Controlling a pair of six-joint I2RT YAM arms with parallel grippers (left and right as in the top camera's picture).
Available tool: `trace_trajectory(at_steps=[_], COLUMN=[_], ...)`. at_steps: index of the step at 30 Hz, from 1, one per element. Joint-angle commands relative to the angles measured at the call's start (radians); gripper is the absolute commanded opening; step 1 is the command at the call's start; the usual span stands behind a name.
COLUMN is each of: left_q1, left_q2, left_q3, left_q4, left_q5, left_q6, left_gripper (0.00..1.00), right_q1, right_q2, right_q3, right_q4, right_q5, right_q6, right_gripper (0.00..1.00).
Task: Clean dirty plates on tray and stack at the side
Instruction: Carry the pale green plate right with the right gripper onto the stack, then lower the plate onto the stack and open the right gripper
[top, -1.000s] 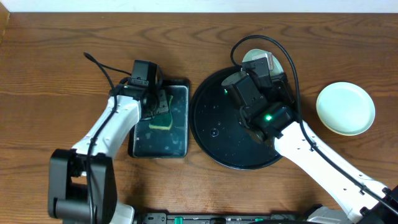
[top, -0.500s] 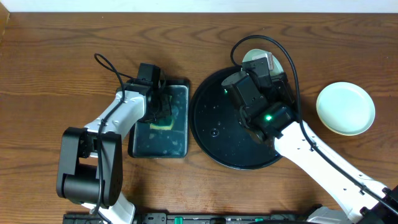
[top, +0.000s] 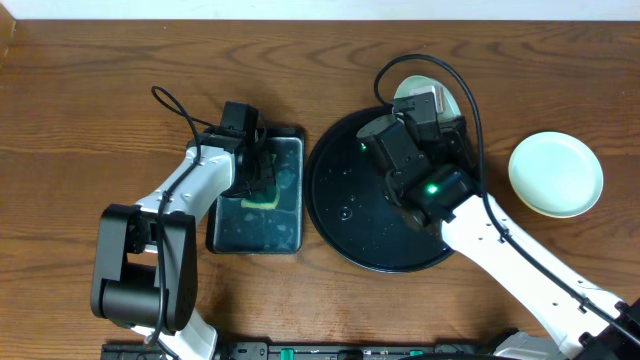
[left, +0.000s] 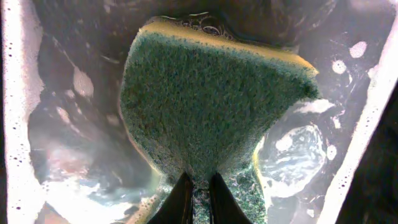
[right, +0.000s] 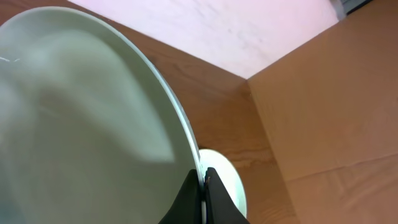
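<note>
My left gripper (left: 198, 185), pinched shut on the green-and-yellow scouring sponge (left: 211, 106) in the soapy rectangular black tray (top: 262, 232), has settled after my arm swung in a second ago. My right gripper (right: 202, 186) stays clamped on the rim of a pale mint round plate (right: 81, 124), tilted over the far edge of the large glossy black round tray (top: 350, 225). Setting the plate down looks next.

Overhead we look straight down on the table (top: 80, 100); our wrist views sit close, left on the sponge (left: 211, 106), right along a plate (right: 74, 124), both seen overhead
</note>
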Motion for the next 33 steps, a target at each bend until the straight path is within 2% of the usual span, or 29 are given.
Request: trace_trajectory(at_steps=[1, 8, 14, 25, 33], left_q1=[0.001, 0.001, 0.001, 0.001, 0.001], left_q2=[0.042, 0.042, 0.042, 0.042, 0.042], left_q3=[-0.016, -0.018, -0.018, -0.018, -0.018], left_q4=[-0.037, -0.043, -0.043, -0.043, -0.042], left_q5=[0.008, 0.006, 0.006, 0.006, 0.006], left_q6=[-0.001, -0.001, -0.001, -0.001, -0.001], left_gripper=[0.08, 0.08, 0.08, 0.08, 0.08], right_q1=[-0.052, -0.230, -0.495, -0.872, -1.070], right_q2=[-0.017, -0.017, -0.017, -0.016, -0.011], right_q3=[0.004, 0.004, 0.004, 0.004, 0.004], right_q4=[-0.035, -0.154, -0.241, -0.267, -0.258], right_q5=[-0.053, -0.273, -0.546, -0.792, -0.871], right_q6=[0.132, 0.347, 0.469, 0.478, 0.478], right_gripper=[0.01, 0.01, 0.01, 0.01, 0.01])
